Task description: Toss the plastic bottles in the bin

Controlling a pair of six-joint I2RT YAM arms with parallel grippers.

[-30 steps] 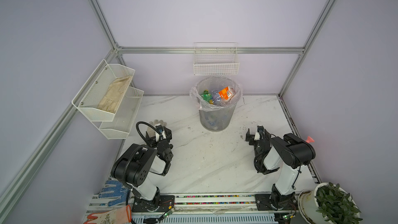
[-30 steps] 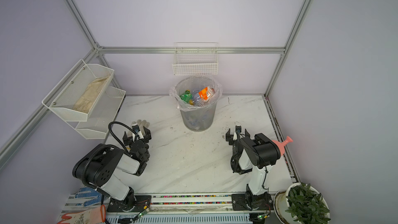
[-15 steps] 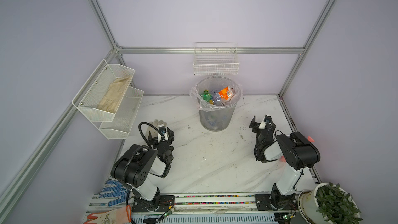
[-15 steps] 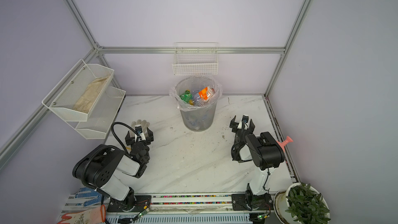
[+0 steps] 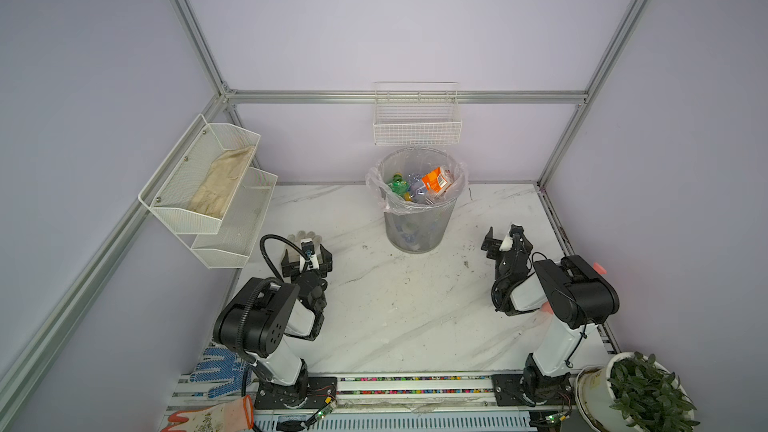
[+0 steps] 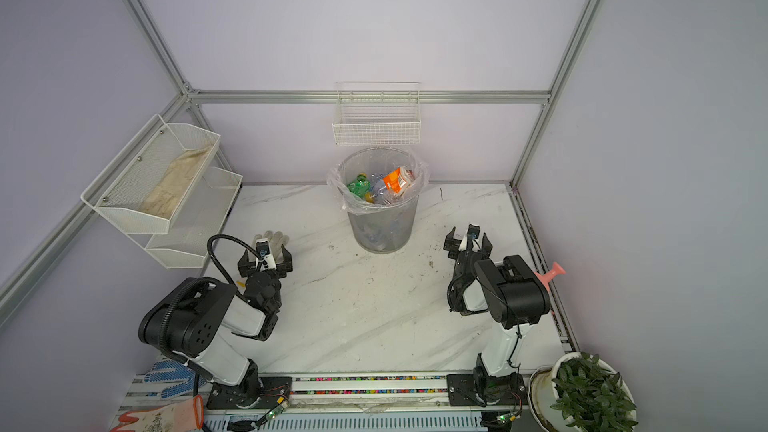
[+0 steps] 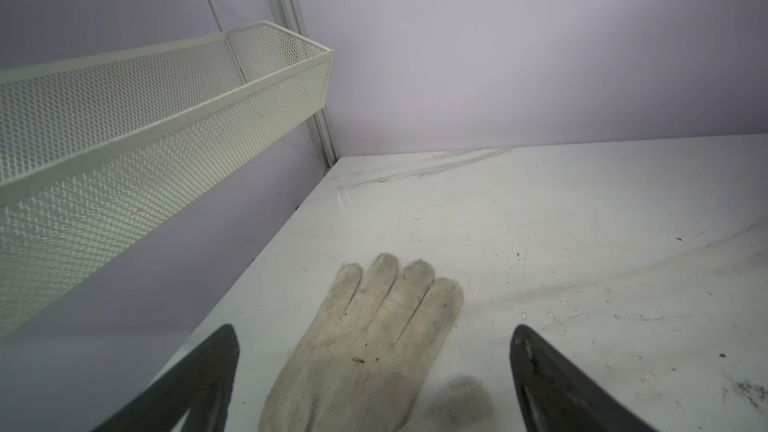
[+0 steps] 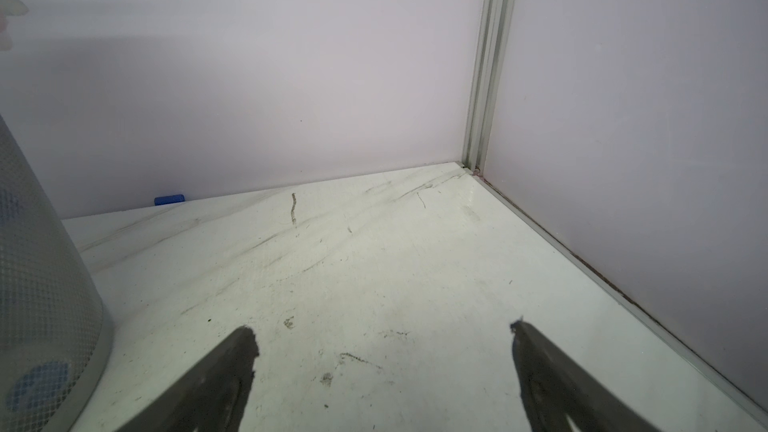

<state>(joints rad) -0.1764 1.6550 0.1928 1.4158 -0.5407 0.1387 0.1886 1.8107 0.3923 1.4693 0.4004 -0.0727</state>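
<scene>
**Top views.** The bin (image 5: pixel 415 226) stands at the back middle of the bench (image 5: pixel 415 326), under the wall basket (image 5: pixel 417 135). A clear bag (image 5: pixel 376 191) is folded over its rim. The bottles (image 5: pixel 419 191) lie heaped inside near the top: one with an orange label (image 5: pixel 434 179), one green (image 5: pixel 397 187), clear ones between. More show dimly through the mesh lower down. Label print is too small to read.

The left arm (image 5: pixel 257 322) is folded low at front left, wrist stretched toward the back. The left jaws are spread wide and hold nothing, over the cuff end of a white glove (image 5: pixel 305 238) that lies flat on the bench. The right arm (image 5: pixel 573 297) is folded likewise at front right. The right jaws are spread wide and empty, low over bare bench, right of the bin and apart from it.

**Left wrist.** The glove lies between the two jaw tips, fingers pointing away toward the back corner. The tips stand clear of it on either side. The mesh shelf (image 7: pixel 166 118) hangs close by.

**Right wrist.** The jaw tips are wide apart over scuffed bench. The bin's mesh wall fills one edge, and blurred blue patches (image 8: pixel 37 380) show through it. A small blue thing (image 8: pixel 169 200) sits at the foot of the back wall; I cannot tell what it is.
</scene>
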